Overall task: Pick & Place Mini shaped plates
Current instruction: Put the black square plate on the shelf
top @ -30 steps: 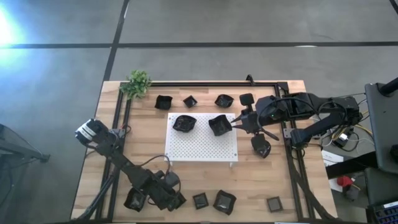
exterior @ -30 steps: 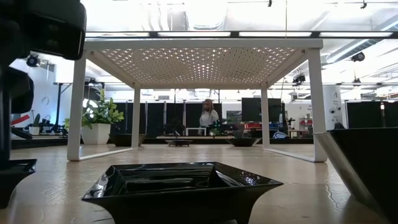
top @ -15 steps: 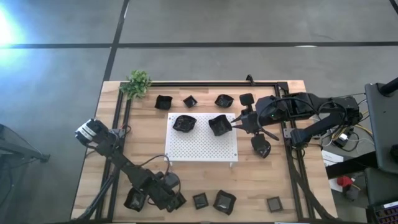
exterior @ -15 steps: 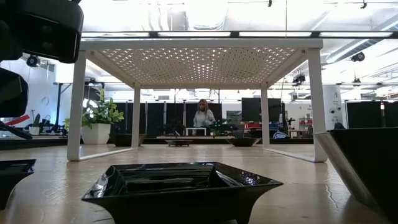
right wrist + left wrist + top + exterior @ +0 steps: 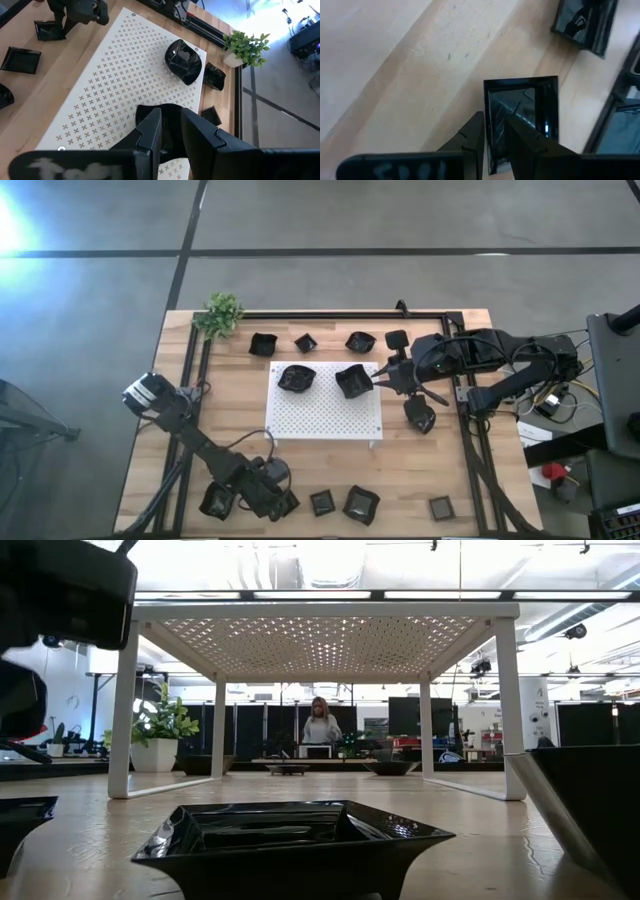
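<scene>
- High view: the white perforated board (image 5: 323, 403) sits at the frame's middle on the wooden table (image 5: 420, 470), carrying a rounded black plate (image 5: 296, 378) at its upper left and a wavy-edged plate (image 5: 352, 382) at its upper right.
- The right gripper (image 5: 378, 382) reaches in from the right and hovers clear of that wavy-edged plate's right rim.
- Three more small plates (image 5: 305, 342) line up above the board, beside the green plant (image 5: 221, 313) at the table's upper-left corner.
- The left gripper (image 5: 283, 504) is at the lower left of the table, over a square plate (image 5: 290, 505); other plates (image 5: 361, 504) lie along the lower edge.
- Low view: a square black dish (image 5: 292, 843) fills the lower centre, its long axis running across the frame; the board stands behind on white legs, and a person (image 5: 321, 728) stands far off in the room.
- Left wrist view: the fingers (image 5: 474, 141) stand slightly apart, one on each side of the square plate's left rim; the plate's corner-to-corner line points toward the upper right. Whether they press it is hard to judge.
- Right wrist view: the fingers (image 5: 148, 131) hover clear of the wavy-edged plate's rim, narrowly parted.
- No writing can be read on any plate.
</scene>
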